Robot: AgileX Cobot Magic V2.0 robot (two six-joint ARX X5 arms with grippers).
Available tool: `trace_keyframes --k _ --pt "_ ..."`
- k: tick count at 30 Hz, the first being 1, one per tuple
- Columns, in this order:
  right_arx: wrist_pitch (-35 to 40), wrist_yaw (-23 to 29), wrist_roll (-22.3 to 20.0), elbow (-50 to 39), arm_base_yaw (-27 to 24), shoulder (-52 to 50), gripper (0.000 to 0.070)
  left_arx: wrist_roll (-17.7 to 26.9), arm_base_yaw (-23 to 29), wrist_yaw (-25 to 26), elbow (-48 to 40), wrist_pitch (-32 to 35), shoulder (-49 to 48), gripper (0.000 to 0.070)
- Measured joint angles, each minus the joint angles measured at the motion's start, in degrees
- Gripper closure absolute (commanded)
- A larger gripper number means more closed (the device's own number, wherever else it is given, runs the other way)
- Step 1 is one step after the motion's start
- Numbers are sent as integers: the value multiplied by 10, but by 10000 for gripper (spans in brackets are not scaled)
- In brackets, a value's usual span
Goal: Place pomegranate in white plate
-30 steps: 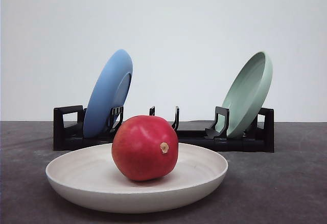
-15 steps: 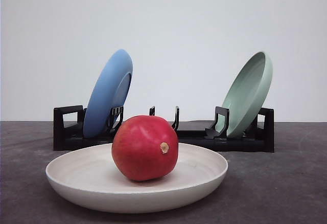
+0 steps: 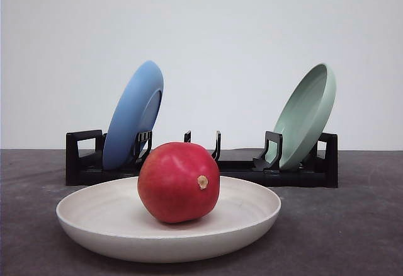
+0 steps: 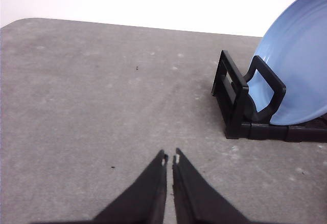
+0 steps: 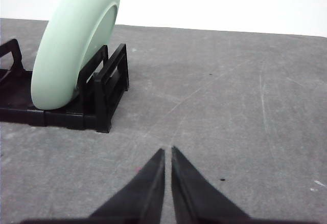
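1. The pomegranate (image 3: 178,182) is a smooth, glossy, roundish red fruit with a small tan nub facing the camera's right; it rests inside the white plate (image 3: 88,222), near the middle.
2. The white plate is wide, shallow and matte cream, with a raised rim and faint concentric streaks on its inner surface. It lies flat on the grey table (image 3: 352,225), whose surface looks rough and speckled.
3. Behind the plate stands a black plastic rack (image 3: 82,162) with upright slots.
4. A blue plate (image 3: 132,115) leans tilted in the rack's left end; its face shows fine ridged rings in the left wrist view (image 4: 301,70).
5. A pale green plate (image 3: 307,115), smooth and matte, leans tilted in the rack's right end, also seen at (image 5: 76,45).
6. The left gripper (image 4: 169,158) has slim black tapered fingers pressed nearly together, holding nothing, above bare table.
7. The right gripper (image 5: 168,150) likewise has its dark pointed fingers drawn together, holding nothing, over the grey surface near the rack's end.
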Motion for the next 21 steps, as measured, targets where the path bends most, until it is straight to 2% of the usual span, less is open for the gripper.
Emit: trace_keyframes --k 21 --pt "0 0 0 0 0 0 683 0 0 0 0 0 0 700"
